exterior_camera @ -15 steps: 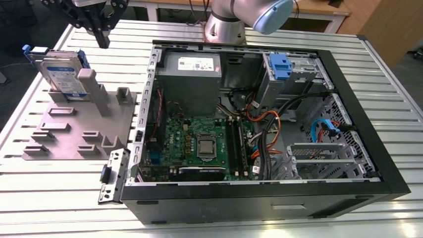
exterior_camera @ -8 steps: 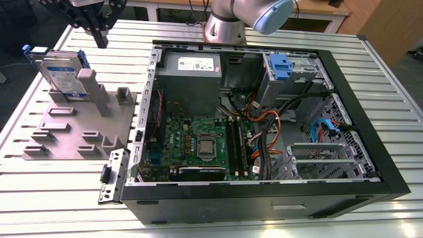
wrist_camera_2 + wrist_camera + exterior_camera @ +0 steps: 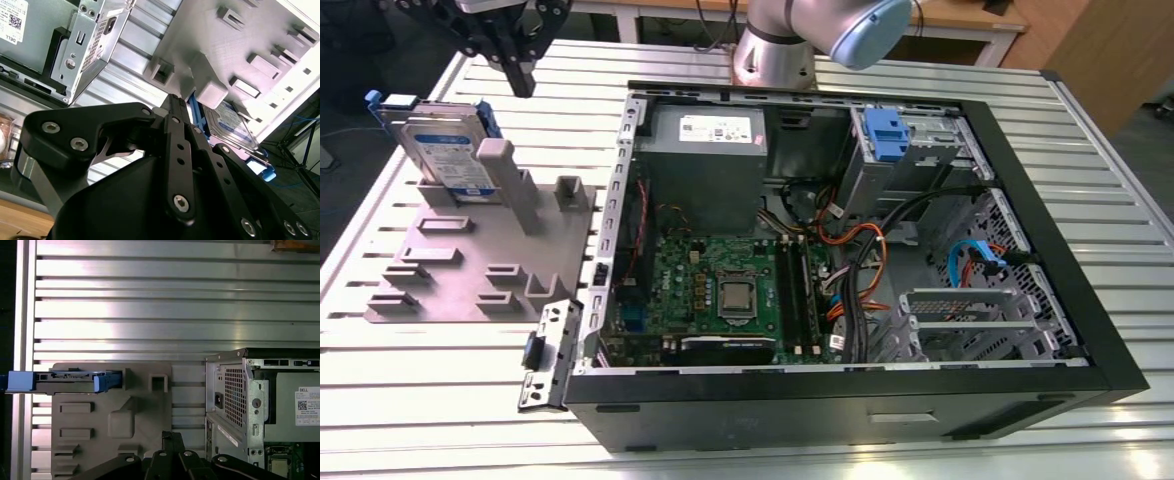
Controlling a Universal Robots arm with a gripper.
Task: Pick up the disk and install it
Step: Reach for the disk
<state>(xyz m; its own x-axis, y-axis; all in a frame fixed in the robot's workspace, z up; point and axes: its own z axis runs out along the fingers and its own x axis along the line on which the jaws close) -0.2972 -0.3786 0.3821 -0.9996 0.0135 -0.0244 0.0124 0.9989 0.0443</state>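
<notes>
Disk (image 3: 447, 150) stands on edge in the grey fixture plate (image 3: 467, 275) on the desk, not yet picked. Claw (image 3: 522, 85) hovers nearby, clenched, empty. Installing into the open computer case (image 3: 1041, 215) is all left.

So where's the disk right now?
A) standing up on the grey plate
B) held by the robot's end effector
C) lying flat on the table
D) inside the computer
A: the disk stands on its edge against the posts of the grey plate, outside the computer, and the end effector is apart from it.
</notes>
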